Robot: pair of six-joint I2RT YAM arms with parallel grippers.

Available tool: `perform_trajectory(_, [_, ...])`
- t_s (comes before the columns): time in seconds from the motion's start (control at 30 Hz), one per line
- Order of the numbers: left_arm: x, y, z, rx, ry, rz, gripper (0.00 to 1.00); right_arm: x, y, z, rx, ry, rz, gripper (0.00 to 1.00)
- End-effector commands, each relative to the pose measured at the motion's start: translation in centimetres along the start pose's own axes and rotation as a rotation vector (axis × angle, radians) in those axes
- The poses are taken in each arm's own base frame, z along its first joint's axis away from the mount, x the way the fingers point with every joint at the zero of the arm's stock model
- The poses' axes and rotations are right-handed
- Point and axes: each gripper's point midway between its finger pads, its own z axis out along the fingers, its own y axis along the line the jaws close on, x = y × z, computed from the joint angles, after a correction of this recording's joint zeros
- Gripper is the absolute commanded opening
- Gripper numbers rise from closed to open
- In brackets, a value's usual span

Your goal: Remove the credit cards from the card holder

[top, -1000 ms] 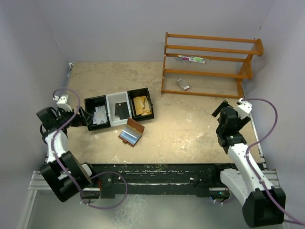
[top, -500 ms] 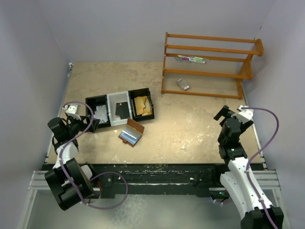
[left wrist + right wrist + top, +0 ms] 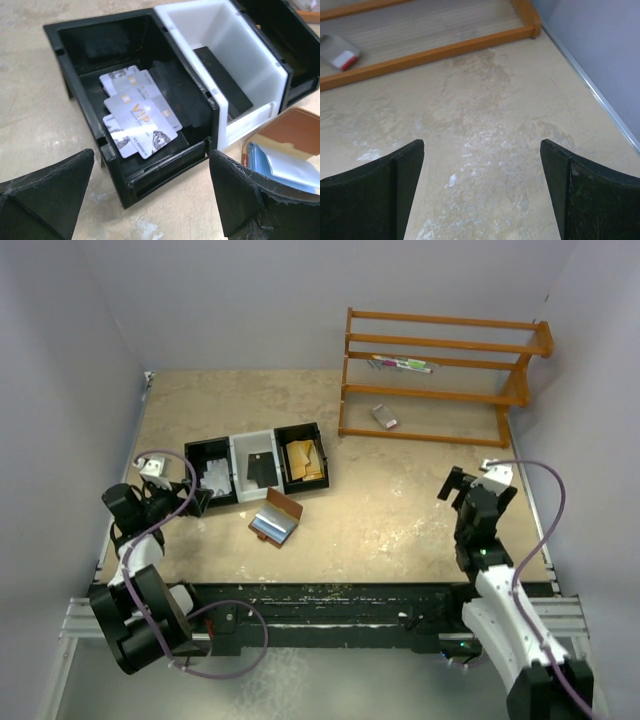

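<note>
The brown leather card holder (image 3: 284, 506) lies open on the table in front of the tray, with light blue credit cards (image 3: 268, 528) in it. In the left wrist view the card holder (image 3: 292, 127) and its light blue and pale cards (image 3: 280, 167) show at the right edge. My left gripper (image 3: 198, 499) (image 3: 150, 200) is open and empty, low over the table just in front of the tray's left end, left of the holder. My right gripper (image 3: 452, 486) (image 3: 480, 190) is open and empty over bare table at the right, far from the holder.
A black-and-white three-compartment tray (image 3: 228, 445) (image 3: 215, 95) holds several silver-grey cards (image 3: 137, 117) on the left, a black card (image 3: 220, 80) in the middle and orange-yellow pieces (image 3: 303, 460) on the right. A wooden shelf rack (image 3: 440, 390) (image 3: 435, 50) stands at the back right with a small block (image 3: 339, 52).
My left gripper has hardly moved and is still just in front of the tray's left end. The tray has shifted slightly right. My right gripper has turned a little but hardly moved from its place.
</note>
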Motion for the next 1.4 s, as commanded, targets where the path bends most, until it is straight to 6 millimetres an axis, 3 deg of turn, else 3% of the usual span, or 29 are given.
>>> perform_trajectory(0.0, [0.1,1.1,-1.0,-0.150,-0.021,-0.033,0.99,-1.8,1.7,-2.1,-0.191,-0.194,0.001,0.99])
perform_trajectory(0.2, [-0.9,-1.2,-3.0,-0.186,-0.164,0.110,0.99,-2.5,-1.6,-3.2,-0.058,-0.307,0.065,0.99])
perform_trajectory(0.23, [-0.7,-1.1,-2.8,-0.187,-0.149,0.106,0.99,-2.6,-1.3,-3.1,-0.072,-0.321,0.053,1.00])
perform_trajectory(0.3, [-0.7,-1.2,-2.5,-0.200,-0.141,0.112,0.99,-1.9,1.4,-3.0,-0.225,-0.324,-0.044,1.00])
perform_trajectory(0.4, [-0.6,-1.8,-2.3,-0.233,-0.150,0.150,0.99,-0.6,2.5,-3.1,-0.287,-0.293,-0.034,1.00])
perform_trajectory(0.53, [0.1,-2.4,-3.0,-0.272,-0.223,0.190,0.99,-0.6,1.8,-2.9,-0.243,-0.288,-0.025,1.00])
perform_trajectory(0.7, [0.4,-2.5,-2.4,-0.238,-0.169,0.189,0.99,-0.7,1.8,-3.0,-0.247,-0.293,-0.023,1.00])
perform_trajectory(0.9, [0.3,-3.9,-2.7,-0.183,-0.202,0.238,0.99,-0.7,2.0,-3.0,-0.259,-0.291,-0.024,1.00])
perform_trajectory(1.37, [0.6,-4.3,-1.9,-0.121,-0.166,0.248,0.99,-0.6,2.1,-3.1,-0.265,-0.289,-0.026,0.99])
